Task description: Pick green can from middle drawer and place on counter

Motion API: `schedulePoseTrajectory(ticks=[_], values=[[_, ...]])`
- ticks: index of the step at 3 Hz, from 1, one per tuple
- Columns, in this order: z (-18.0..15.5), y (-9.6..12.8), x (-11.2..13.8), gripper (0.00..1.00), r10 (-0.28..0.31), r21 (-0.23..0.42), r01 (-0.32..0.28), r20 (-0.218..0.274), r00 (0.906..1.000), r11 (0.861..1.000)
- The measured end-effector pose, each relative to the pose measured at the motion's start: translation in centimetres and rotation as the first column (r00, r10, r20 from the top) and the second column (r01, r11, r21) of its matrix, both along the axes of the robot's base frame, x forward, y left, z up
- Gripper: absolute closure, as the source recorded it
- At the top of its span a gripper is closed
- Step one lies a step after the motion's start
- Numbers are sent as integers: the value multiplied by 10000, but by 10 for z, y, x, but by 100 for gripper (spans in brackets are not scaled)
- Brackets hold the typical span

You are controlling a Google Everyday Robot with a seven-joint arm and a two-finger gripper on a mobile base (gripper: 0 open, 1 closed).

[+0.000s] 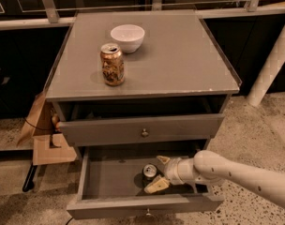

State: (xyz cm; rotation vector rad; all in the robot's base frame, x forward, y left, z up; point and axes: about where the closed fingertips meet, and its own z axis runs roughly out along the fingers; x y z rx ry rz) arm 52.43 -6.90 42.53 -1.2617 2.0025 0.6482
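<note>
One small dark-green drink can (149, 170) stood in the open grey wooden middle drawer (109, 179), right of centre, between the spread fingers of the one cream two-finger gripper (160, 172). The flat grey counter (180, 55) held one gold-brown patterned can (112, 64) and one white bowl (127, 37).

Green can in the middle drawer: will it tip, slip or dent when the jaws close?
The small dark-green drink can stands upright in the wide grey wooden middle drawer, so an off-centre nudge could probably tip and roll it. Its smooth metal wall may slip or dent under a hard squeeze. The gripper is in the drawer, jaws open either side of it.
</note>
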Motion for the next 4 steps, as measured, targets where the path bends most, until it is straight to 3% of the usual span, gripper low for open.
schedulePoseTrajectory(ticks=[1, 2, 4], values=[[-4, 6, 1, 15, 49, 251, -49, 21, 10000, 9997], [-5, 7, 1, 32, 53, 266, -53, 23, 10000, 9996], [-5, 7, 1, 78, 54, 266, -55, 22, 10000, 9996]])
